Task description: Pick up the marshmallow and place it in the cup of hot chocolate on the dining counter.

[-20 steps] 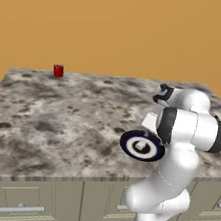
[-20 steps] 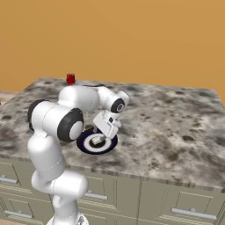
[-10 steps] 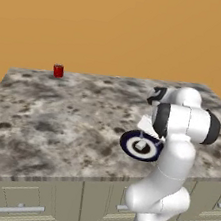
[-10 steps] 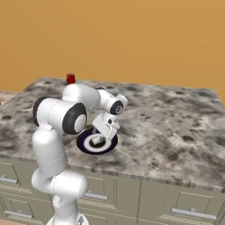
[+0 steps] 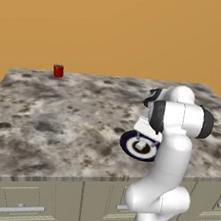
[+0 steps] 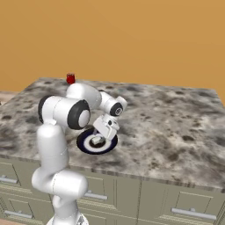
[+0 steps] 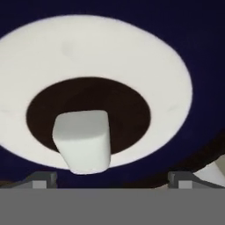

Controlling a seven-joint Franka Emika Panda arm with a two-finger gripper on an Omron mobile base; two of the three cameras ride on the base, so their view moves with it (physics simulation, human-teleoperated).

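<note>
The counter (image 5: 55, 119) looks like polished granite, mottled grey and brown, over matt beige drawer fronts (image 5: 21, 205) with metal-looking bar handles. The marshmallow (image 7: 83, 140) is matt, off-white, smooth and soft-edged. Under it, the plate (image 7: 105, 57) has a dark-brown centre, a white ring around it and a dark-blue rim. The cup of hot chocolate (image 5: 58, 70) is plain red.

The plate (image 5: 127, 144) lies on the dining counter (image 5: 55, 119), near its front edge and toward the right in the left base view; the marshmallow (image 7: 83, 140) sits on the plate, at its middle; the gripper (image 7: 112, 176) hangs just above the plate, one fingertip on each side of the marshmallow and apart from it; the cup of hot chocolate (image 5: 58, 70) stands at the far left corner of the counter, well apart from the plate
</note>
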